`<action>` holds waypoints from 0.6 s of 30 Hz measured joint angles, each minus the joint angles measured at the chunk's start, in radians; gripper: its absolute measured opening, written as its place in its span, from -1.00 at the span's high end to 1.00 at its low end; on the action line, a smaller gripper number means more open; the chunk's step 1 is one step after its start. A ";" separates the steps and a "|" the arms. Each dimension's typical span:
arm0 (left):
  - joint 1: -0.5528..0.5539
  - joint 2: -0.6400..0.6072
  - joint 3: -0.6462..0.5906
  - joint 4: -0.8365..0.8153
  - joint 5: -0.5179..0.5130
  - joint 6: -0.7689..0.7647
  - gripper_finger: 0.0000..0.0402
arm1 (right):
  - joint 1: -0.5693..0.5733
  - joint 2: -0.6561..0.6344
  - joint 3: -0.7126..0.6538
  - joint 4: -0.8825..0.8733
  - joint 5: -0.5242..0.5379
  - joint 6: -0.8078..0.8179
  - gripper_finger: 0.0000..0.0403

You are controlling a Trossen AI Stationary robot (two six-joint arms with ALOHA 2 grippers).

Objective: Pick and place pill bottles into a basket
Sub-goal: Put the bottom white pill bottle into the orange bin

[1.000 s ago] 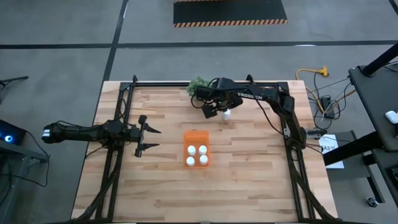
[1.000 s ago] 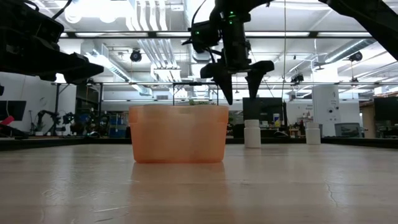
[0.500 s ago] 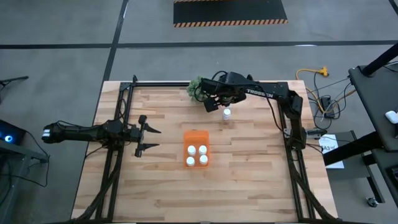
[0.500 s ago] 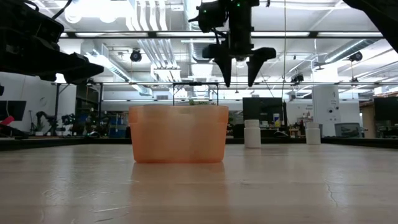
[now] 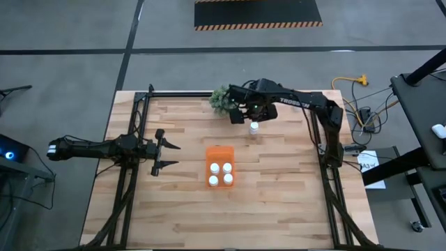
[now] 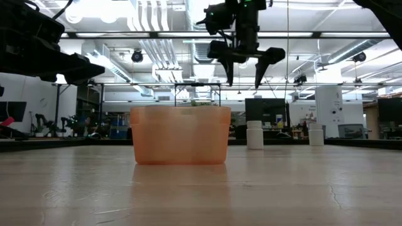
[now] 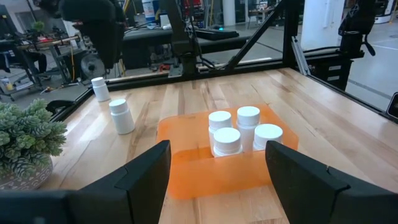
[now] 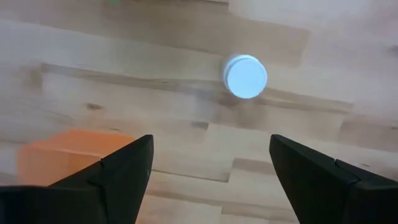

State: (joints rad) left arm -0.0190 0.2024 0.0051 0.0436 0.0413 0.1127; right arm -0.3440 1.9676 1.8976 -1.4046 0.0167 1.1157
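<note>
The orange basket (image 5: 219, 157) stands mid-table with several white pill bottles (image 7: 239, 130) upright in its near half. Two more bottles stand on the wood beyond it, one (image 7: 122, 116) nearer the basket, one (image 7: 99, 89) farther off; the high view shows only one (image 5: 254, 127). My right gripper (image 6: 244, 78) hangs open high over the far middle of the table, fingers pointing down, holding nothing; a bottle's cap (image 8: 245, 76) lies below it. My left gripper (image 5: 167, 155) waits open at the table's left, level, facing the basket.
A small green plant (image 5: 221, 100) in a pot stands at the far edge, close beside my right gripper. Black frame rails (image 5: 139, 104) run along the table's left, right and far sides. Bare wood (image 5: 230, 216) lies near the front edge.
My right gripper has risen higher above the table and drifted slightly toward the far edge, rolling about its downward axis. It has stayed open with nothing in it. The bottles and basket have not moved.
</note>
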 joint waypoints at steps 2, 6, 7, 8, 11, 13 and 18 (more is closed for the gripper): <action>0.000 0.000 0.000 0.000 0.000 0.000 -0.22 | -0.030 -0.026 -0.052 0.065 -0.044 -0.019 -0.53; 0.000 0.000 0.000 0.000 0.000 0.000 -0.22 | -0.075 -0.093 -0.196 0.266 -0.113 -0.045 -0.50; 0.000 0.000 0.000 0.000 0.000 0.000 -0.22 | -0.083 -0.110 -0.224 0.282 -0.124 -0.045 -0.50; 0.000 0.000 0.000 0.000 0.000 0.000 -0.22 | -0.090 -0.123 -0.248 0.283 -0.130 -0.046 -0.50; 0.000 0.000 0.000 0.000 0.000 0.000 -0.22 | -0.099 -0.144 -0.304 0.283 -0.127 -0.051 -0.51; 0.000 0.000 0.000 0.000 0.000 0.000 -0.22 | -0.099 -0.153 -0.322 0.281 -0.118 -0.063 -0.52; 0.000 0.000 0.000 0.000 0.000 0.000 -0.22 | -0.096 -0.146 -0.330 0.288 -0.091 -0.147 -0.54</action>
State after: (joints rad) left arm -0.0190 0.2024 0.0051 0.0436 0.0414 0.1127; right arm -0.4402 1.8214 1.5677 -1.1169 -0.0742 0.9689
